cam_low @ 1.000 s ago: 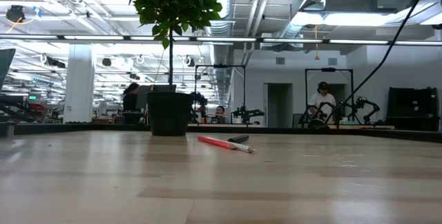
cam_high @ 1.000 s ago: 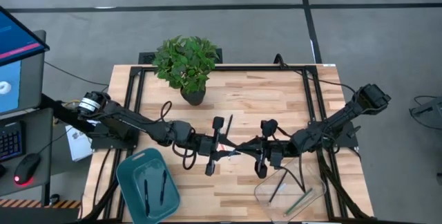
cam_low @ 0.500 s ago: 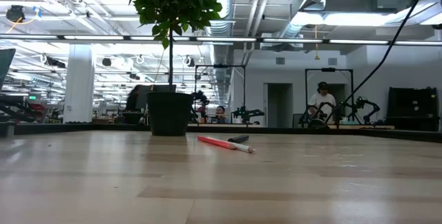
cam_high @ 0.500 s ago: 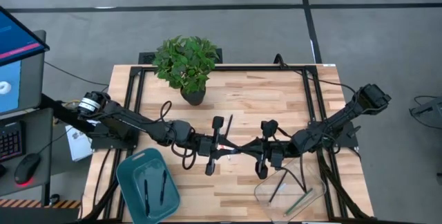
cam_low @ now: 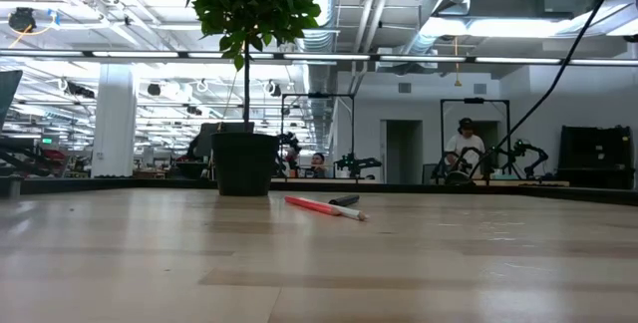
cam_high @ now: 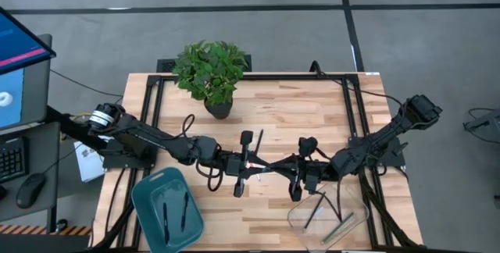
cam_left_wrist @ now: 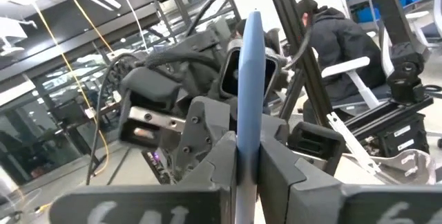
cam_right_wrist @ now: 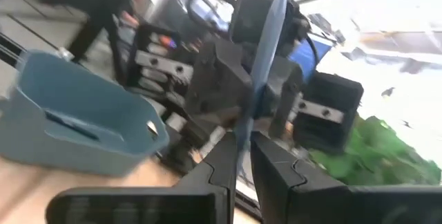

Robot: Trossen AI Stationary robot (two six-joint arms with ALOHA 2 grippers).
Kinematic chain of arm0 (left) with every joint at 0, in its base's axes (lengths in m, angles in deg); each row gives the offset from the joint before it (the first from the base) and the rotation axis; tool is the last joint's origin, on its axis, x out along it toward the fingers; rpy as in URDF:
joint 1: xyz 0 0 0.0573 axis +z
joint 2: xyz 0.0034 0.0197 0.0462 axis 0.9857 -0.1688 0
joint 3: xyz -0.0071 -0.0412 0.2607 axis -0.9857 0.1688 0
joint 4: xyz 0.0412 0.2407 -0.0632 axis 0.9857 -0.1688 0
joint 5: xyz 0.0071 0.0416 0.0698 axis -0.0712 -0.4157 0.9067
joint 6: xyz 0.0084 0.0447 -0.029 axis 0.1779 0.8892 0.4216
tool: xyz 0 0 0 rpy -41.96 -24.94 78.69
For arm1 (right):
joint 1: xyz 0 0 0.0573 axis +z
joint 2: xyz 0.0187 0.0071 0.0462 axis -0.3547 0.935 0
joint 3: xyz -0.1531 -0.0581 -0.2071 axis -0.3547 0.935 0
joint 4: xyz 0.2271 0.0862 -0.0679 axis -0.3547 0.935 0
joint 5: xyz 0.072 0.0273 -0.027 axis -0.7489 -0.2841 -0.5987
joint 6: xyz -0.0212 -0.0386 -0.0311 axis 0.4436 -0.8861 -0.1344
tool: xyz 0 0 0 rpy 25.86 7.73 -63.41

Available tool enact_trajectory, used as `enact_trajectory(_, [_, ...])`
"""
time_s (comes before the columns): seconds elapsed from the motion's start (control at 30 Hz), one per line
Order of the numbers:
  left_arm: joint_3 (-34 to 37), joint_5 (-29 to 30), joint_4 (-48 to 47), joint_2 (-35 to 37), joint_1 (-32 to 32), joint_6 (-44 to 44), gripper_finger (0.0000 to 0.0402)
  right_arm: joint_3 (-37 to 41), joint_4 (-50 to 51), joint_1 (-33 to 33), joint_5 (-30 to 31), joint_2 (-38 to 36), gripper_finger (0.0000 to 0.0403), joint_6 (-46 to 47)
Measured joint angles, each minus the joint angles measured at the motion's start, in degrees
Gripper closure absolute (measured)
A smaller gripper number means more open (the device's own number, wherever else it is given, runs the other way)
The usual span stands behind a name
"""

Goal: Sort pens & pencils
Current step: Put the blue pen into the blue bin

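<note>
At the table's front edge a teal plastic bin (cam_high: pixel 141 194) with rounded corners sits on the left. Two dark pens (cam_high: pixel 166 220) lie lengthwise in it. On the right is a clear, glossy container (cam_high: pixel 355 206) holding an olive pencil (cam_high: pixel 342 228) and a dark stick (cam_high: pixel 312 212).

Mid-table, the two arms meet nose to nose above the pale planked wooden table (cam_high: pixel 312 116). The left gripper (cam_left_wrist: pixel 247 156) is pinched tight on a thin, smooth, straight blue-grey pen (cam_left_wrist: pixel 250 79), which stands out past its matt black fingers. The right gripper (cam_right_wrist: pixel 247 141) sits at the same pen's other end. Whether it clamps the pen or only brackets it cannot be told.

Beneath the left gripper an orange-red pen (cam_low: pixel 317 206) with a pale tip lies flat on the wood. A short black pen (cam_low: pixel 344 200) lies right beside it. Farthest back stands a leafy potted plant (cam_high: pixel 209 69) in a dark pot.
</note>
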Motion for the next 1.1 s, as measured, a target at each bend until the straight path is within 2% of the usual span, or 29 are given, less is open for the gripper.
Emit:
enact_trajectory(0.33, [0.0, 0.2, -1.6, 0.5, -0.3, 0.1, 0.0384, 0.0, 0.0, 4.1, 13.2, 0.0, 0.0337, -1.8])
enact_trajectory(0.4, [0.0, 2.9, -4.4, 1.6, -1.2, 1.1, 0.0384, 0.0, 0.0, 4.6, 15.9, 0.0, 0.0337, -1.8])
enact_trajectory(0.53, [0.0, 12.4, -11.9, 5.9, -4.5, 2.0, 0.0384, 0.0, 0.9, 5.4, 22.2, 0.0, 0.0337, -1.8])
enact_trajectory(0.63, [0.0, 16.6, -17.9, 9.8, -7.6, 1.3, 0.0384, 0.0, 1.6, 5.7, 25.5, 0.0, 0.0337, -1.8])
enact_trajectory(0.73, [0.0, 21.5, -28.0, 14.2, -11.1, -5.6, 0.0384, 0.0, 1.9, 5.7, 26.8, 0.0, 0.0337, -0.9])
enact_trajectory(0.93, [0.0, 32.8, -50.9, 20.9, -19.2, -29.6, 0.0384, 0.1, 2.1, 5.6, 26.8, 0.0, 0.0337, 0.2])
enact_trajectory(1.1, [0.0, 33.6, -66.6, 22.4, -25.6, -47.6, 0.0384, 0.1, 1.8, 4.3, 26.7, 0.0, 0.0337, 1.9])
